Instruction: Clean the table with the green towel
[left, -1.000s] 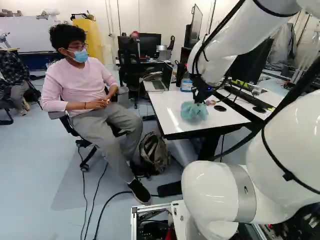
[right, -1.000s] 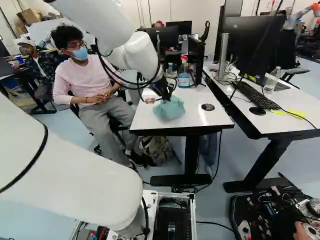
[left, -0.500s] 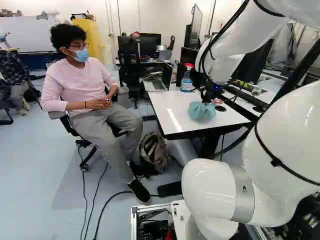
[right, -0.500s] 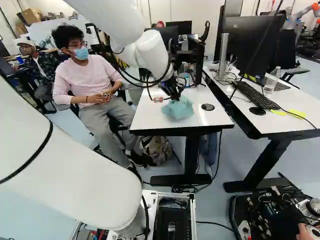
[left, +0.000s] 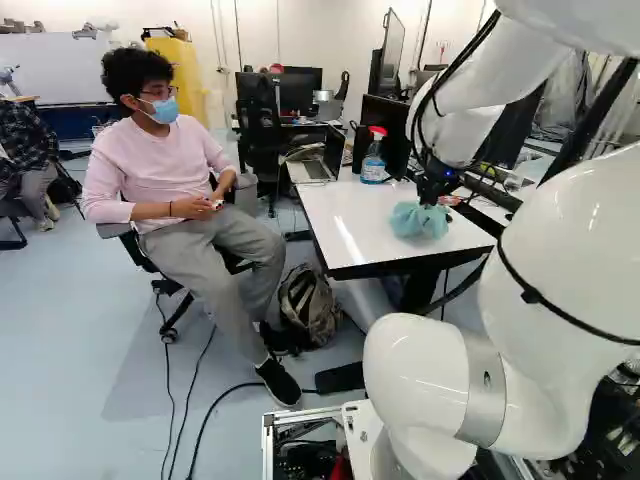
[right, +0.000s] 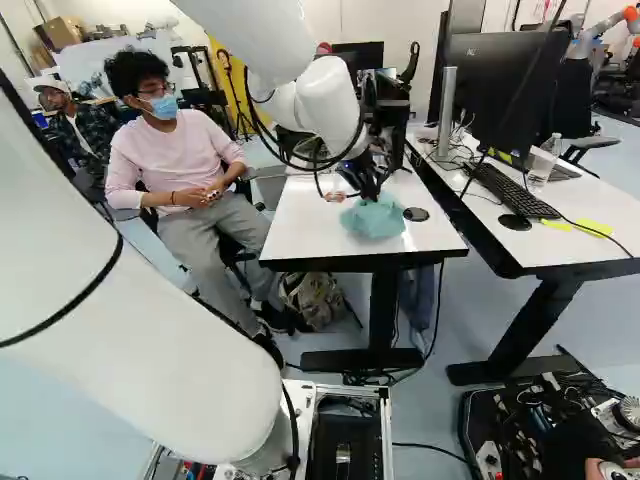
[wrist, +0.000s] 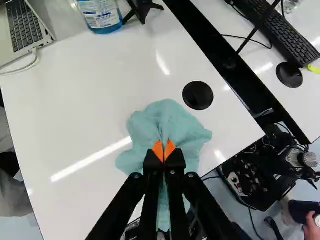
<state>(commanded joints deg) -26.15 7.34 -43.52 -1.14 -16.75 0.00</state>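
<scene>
Now green towel (wrist: 175, 117) nearer black disc (wrist: 198, 95)

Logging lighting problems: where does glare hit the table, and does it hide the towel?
Wrist view: bright streaks on the table, the longest running toward the towel, whose folds are readable; left base view: a streak on the tabletop beside the towel, not across it.

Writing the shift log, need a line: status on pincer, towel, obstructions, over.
Pincer shut on towel. Towel on table. Black disc close beside towel, possible snag.
</scene>
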